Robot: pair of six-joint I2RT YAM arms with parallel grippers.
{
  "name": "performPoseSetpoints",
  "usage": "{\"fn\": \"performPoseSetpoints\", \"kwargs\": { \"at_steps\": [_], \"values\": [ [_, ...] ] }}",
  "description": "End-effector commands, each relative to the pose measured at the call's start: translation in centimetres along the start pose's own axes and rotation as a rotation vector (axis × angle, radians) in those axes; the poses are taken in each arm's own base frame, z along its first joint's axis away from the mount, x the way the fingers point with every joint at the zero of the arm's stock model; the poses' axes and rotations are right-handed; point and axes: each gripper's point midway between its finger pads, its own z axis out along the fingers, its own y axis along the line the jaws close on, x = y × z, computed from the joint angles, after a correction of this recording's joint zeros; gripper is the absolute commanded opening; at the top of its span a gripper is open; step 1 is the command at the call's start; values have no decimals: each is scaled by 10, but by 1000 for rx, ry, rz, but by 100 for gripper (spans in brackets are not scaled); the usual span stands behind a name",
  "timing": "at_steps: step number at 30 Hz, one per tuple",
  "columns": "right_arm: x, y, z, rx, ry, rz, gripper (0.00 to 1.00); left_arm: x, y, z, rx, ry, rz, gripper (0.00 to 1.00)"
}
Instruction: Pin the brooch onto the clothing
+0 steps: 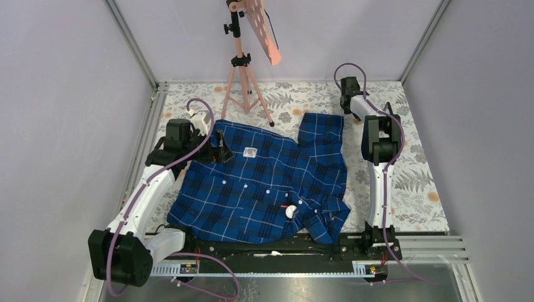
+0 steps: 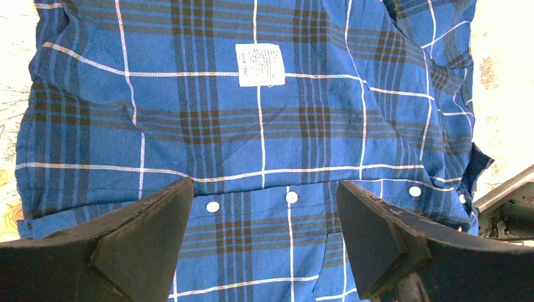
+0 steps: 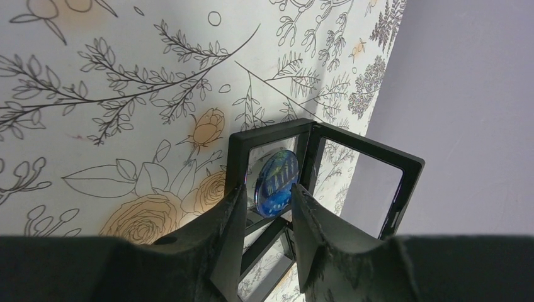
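Brooch [image 3: 276, 184], a round blue disc, sits in an open black hinged case [image 3: 264, 135] at the 1 o'clock corner of the floral-covered table [image 1: 415, 189], well apart from the shirt [image 1: 264, 189] spread flat at the centre. The right gripper [image 3: 269, 194] has its fingers narrowed to either side of the disc; whether the pads are actually pressing on it cannot be told. The left gripper [image 2: 264, 185] hangs wide open and empty above the shirt's 10 o'clock edge, near the white neck label [image 2: 260, 64]. The likely trouble is a slip: a pinch on the rim of a smooth, domed disc may let go, dropping it back or flicking it out. A fingertip catching the frame could also drag or tip the light case, which sits close to the wall [image 3: 466, 94]. With nothing pressing the cloth down, it may bunch under a pin later.
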Motion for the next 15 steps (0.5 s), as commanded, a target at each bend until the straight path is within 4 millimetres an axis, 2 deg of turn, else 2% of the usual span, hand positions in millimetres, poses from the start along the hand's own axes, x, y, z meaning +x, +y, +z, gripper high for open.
{"fn": "performPoseSetpoints", "kwargs": {
  "at_steps": [1,7,15],
  "values": [
    [5,-9,2,26,14,12,38,-12,-3,-2,16,-34,26,91],
    [5,-12,-2,24,7,33,37,-12,-3,-1,14,-34,25,91],
    [2,-28,-17,38,-18,64,36,-12,-4,-2,20,-34,25,91]
  ]
}}
